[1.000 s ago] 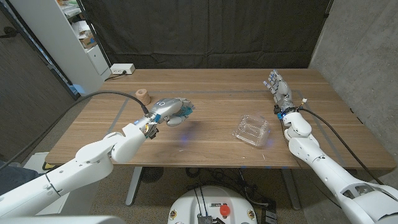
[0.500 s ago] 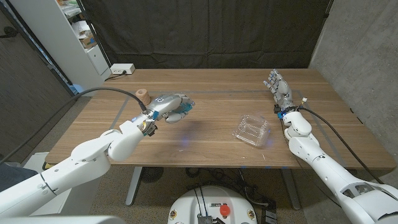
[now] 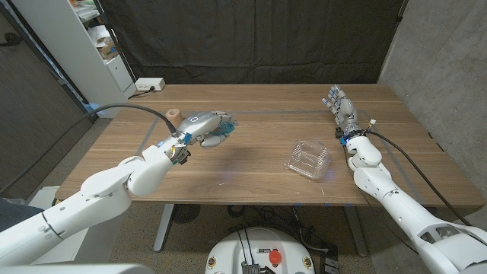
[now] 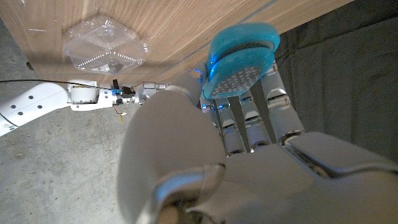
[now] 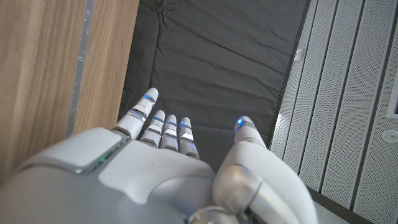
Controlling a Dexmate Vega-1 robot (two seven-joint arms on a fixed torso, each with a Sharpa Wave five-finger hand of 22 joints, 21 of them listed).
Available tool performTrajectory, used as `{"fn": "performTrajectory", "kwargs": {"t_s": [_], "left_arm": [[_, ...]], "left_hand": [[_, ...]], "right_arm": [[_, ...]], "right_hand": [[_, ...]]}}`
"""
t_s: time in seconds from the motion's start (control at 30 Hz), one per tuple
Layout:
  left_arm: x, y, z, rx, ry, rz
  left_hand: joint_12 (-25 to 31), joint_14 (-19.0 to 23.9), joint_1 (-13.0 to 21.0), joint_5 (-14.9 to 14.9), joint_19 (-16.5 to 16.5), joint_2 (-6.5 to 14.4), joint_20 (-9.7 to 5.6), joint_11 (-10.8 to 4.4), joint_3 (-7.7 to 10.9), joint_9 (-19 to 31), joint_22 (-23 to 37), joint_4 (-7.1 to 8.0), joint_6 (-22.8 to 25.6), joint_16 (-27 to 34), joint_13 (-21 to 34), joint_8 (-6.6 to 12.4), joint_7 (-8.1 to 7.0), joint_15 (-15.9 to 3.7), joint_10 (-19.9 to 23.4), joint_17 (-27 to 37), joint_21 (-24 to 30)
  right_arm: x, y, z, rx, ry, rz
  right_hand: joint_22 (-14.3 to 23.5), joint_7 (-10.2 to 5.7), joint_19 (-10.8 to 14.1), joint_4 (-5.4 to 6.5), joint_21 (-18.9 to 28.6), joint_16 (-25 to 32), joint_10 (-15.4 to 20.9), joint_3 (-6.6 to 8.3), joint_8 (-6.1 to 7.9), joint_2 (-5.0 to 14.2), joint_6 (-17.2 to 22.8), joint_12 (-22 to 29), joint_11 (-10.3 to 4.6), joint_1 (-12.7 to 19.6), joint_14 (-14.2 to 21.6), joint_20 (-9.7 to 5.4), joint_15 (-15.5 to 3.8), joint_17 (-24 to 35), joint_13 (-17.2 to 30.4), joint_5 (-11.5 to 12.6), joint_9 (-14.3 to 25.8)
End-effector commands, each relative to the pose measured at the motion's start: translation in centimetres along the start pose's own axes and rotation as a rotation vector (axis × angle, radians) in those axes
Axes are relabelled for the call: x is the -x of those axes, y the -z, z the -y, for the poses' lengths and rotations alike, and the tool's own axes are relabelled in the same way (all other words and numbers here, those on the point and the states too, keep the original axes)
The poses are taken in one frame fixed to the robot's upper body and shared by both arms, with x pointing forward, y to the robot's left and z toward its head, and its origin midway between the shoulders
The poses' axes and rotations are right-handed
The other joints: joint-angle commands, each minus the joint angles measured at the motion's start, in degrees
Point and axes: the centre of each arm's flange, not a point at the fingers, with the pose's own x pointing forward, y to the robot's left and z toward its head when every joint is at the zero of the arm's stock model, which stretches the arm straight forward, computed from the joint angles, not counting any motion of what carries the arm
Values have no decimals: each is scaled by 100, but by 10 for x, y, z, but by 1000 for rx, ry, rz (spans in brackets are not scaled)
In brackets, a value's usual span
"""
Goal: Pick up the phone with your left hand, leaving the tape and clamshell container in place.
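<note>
My left hand (image 3: 201,127) grips the turquoise phone (image 3: 220,136) and holds it above the table's left middle, with a faint shadow on the wood below. In the left wrist view the phone (image 4: 241,60) sticks out past my fingers (image 4: 261,118). The tan tape roll (image 3: 176,116) stands on the table just left of that hand. The clear clamshell container (image 3: 308,160) lies shut on the right middle of the table, also seen as the container (image 4: 106,43) in the left wrist view. My right hand (image 3: 340,110) stands at the far right with fingers apart, holding nothing.
The wooden table (image 3: 259,114) ends at a black curtain behind. A white power strip (image 3: 150,84) lies at the back left corner. A white shelf unit (image 3: 99,46) stands off the table's left. My right forearm (image 3: 373,171) lies along the right side near the container.
My left hand has carried the phone a little higher over the table. The tape, the container and the right hand have stayed put.
</note>
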Motion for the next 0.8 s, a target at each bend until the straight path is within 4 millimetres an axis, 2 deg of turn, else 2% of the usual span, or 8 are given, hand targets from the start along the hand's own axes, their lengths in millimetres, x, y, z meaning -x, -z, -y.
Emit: {"fn": "performTrajectory", "kwargs": {"t_s": [0.03, 0.5, 0.8], "left_arm": [[4, 1, -6, -3, -6, 4], [10, 6, -12, -3, -17, 9], [7, 10, -11, 15, -18, 27]], "left_hand": [[15, 776, 427, 42, 34, 452, -18, 6, 108, 7, -5, 110, 63, 152, 23, -20, 3, -692, 39, 845, 43], [3, 787, 421, 54, 14, 453, -19, 16, 111, 15, -12, 109, 73, 135, 43, -26, 4, -690, 31, 871, 92], [0, 795, 421, 60, 0, 446, -17, 19, 113, 18, -15, 102, 75, 124, 54, -32, 12, -688, 37, 884, 121]], "right_arm": [[1, 0, -5, 2, -3, -4], [2, -1, -16, 6, -7, 1], [6, -3, -21, 11, 2, 7]], "right_hand": [[20, 6, 35, 8, -18, 16, 60, -25, -14, 16, 32, -3, -7, 24, 43, 2, 16, 20, 13, -15, 12], [20, 16, 36, 2, -18, 16, 61, -30, -14, 26, 34, -4, -8, 33, 46, 2, 21, 21, 13, -17, 12], [20, 17, 37, 0, -18, 15, 60, -34, -15, 31, 31, -5, -7, 35, 46, 2, 23, 22, 13, -18, 12]]}}
